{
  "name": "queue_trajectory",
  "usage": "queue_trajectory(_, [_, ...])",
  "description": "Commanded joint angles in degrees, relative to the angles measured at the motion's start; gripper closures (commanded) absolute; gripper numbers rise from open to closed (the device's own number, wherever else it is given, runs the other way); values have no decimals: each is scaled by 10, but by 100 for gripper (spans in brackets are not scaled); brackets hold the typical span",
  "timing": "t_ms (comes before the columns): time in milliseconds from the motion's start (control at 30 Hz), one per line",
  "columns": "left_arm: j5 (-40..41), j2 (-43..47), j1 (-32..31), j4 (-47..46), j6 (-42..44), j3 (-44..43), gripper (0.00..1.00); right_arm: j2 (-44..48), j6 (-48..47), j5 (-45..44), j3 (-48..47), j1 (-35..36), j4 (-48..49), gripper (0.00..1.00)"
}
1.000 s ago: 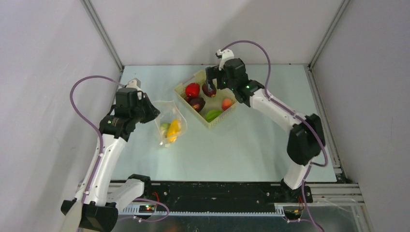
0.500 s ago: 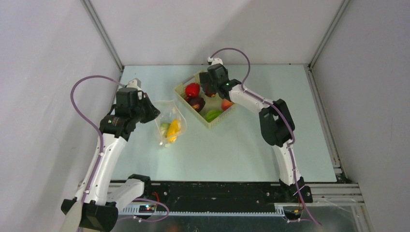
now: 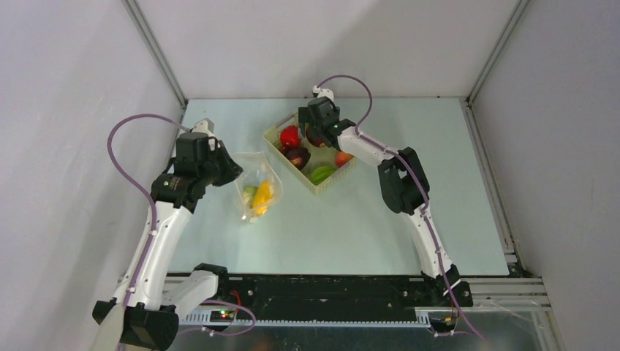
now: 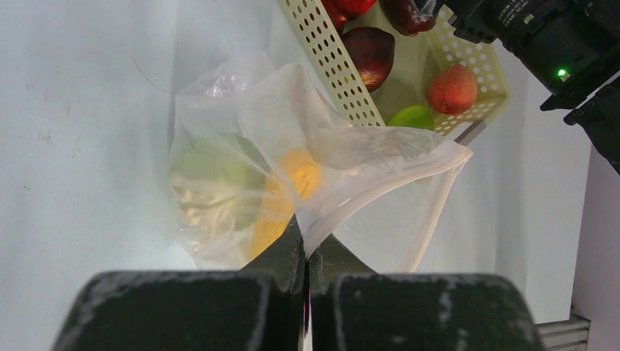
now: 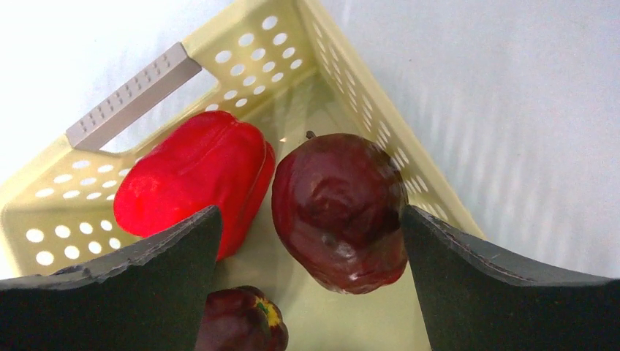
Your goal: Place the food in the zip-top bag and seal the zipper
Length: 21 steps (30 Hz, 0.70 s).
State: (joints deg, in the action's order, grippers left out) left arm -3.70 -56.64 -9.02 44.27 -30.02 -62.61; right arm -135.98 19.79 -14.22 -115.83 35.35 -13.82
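Food (image 3: 298, 156) was split between two places. A yellow piece (image 4: 289, 197) and a green piece (image 4: 212, 164) lay inside the bag (image 4: 343, 157), just left of the basket (image 4: 329, 51). A red pepper (image 5: 194, 179), a dark fruit (image 5: 340, 212), a second dark piece (image 5: 241, 325), an orange piece (image 4: 452, 88) and another green one (image 4: 411, 117) sat in the basket.

The pieces looked like light, hard, glossy plastic, so probably slippery under a pinch. The rounded dark fruit would best be taken squarely across its widest middle. The bag was thin, limp film that would likely sag wherever unsupported. Its mouth edge seemed the sound place to hold it; the zipper should run there, though the strip could not be made out.

Left jaws were closed tight on that edge, holding the mouth agape toward the basket. Right jaws stood wide in the basket's far corner, one on each side of the dark fruit, with no clear contact.

The pale desk (image 3: 365, 219) carried the basket. No brand or label showed on food, bag or basket. White print on the right arm's housing, above the basket, was too small to read.
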Motion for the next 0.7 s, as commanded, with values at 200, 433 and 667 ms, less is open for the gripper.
queue_trajectory(200, [-24,12,5,-11,0,-6,100,-22,96,1,-35,-13,-23,8])
queue_trajectory(433, [-29,15,5,-11,0,-5,100,-54,98,-19,-81,-8,-51,8])
queue_trajectory(667, [-32,21,5,-13,0,-5,100,-64,113,-16,-95,-11,-66,13])
